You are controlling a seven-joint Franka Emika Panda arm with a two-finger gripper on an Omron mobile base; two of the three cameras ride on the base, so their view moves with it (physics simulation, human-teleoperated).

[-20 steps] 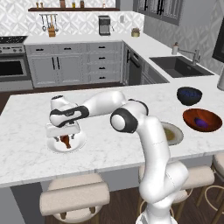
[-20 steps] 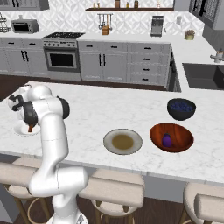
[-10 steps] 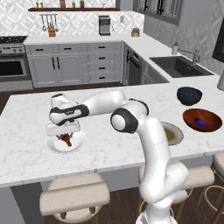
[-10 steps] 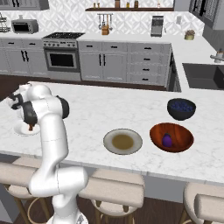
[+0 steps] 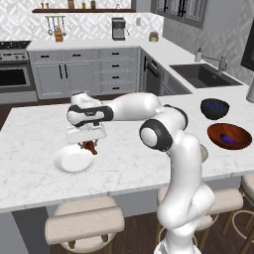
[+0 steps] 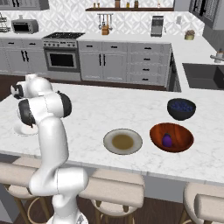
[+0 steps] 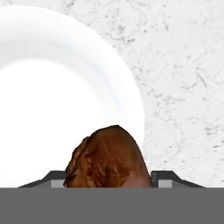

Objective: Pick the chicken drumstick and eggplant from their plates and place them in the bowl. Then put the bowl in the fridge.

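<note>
1. The gripper (image 5: 90, 145) is clamped on the chicken drumstick (image 5: 90, 147), holding it just above the white plate (image 5: 74, 161), over the plate's far right rim.
2. The eggplant (image 6: 166, 140) lies inside the reddish-brown bowl (image 6: 172, 137), well to the right of the white plate.
3. The tan plate (image 6: 123, 141) sits just beside that bowl, between it and the white plate.

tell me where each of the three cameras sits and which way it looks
Left base view: behind the arm on its left, facing forward-down over the island; arm rises lower right, hand holding the chicken drumstick above the white plate.
Right base view: behind-right; arm rises lower left, with the tan plate and reddish-brown bowl holding the eggplant.
Hand view: on the hand, looking down past the drumstick at the white plate.
Both base views share the bowl and eggplant.
</note>
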